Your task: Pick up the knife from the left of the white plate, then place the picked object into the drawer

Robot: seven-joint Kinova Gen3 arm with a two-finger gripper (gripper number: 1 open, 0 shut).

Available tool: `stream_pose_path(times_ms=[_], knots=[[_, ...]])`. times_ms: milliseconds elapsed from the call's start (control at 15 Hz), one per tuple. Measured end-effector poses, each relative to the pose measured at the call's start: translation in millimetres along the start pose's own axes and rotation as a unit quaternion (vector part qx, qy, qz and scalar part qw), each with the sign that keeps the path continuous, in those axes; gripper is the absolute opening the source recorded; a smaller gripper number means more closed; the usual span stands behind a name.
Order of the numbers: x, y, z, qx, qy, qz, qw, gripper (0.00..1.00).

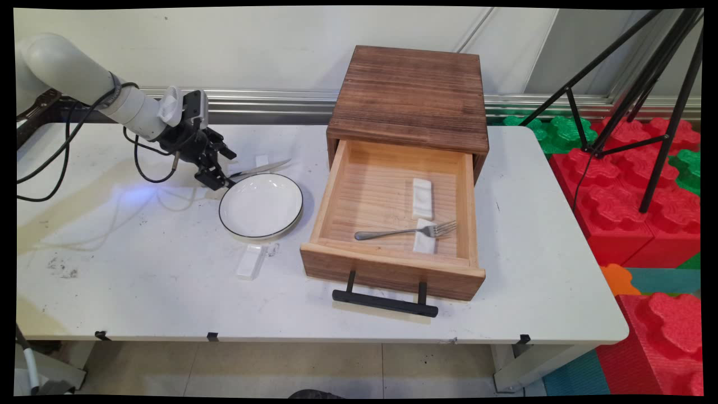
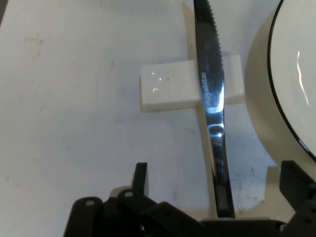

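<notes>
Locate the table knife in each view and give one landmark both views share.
Main view: the knife lies on the table behind the white plate, by the gripper.
Hand view: the knife runs up the middle, across a white rest.
Shared landmark: the plate's black rim.

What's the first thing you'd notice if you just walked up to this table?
The big wooden box at the back of the table, with its drawer pulled open and a fork lying inside. Then the robot's gripper on the left, low over the handle of a knife whose blade rests across a small white block, next to a white plate.
</notes>
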Motion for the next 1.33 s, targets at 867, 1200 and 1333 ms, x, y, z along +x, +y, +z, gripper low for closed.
stream_pose_path(times_ms=[867, 1200, 1333], knots=[[-1.9, -4.1, 3.7, -0.003, 0.010, -0.007, 0.9999, 0.00], [-3.6, -5.8, -6.2, -0.001, 0.015, -0.010, 0.9998, 0.00], [-1.0, -5.4, -14.8, 0.001, 0.021, -0.009, 0.9997, 0.00]])
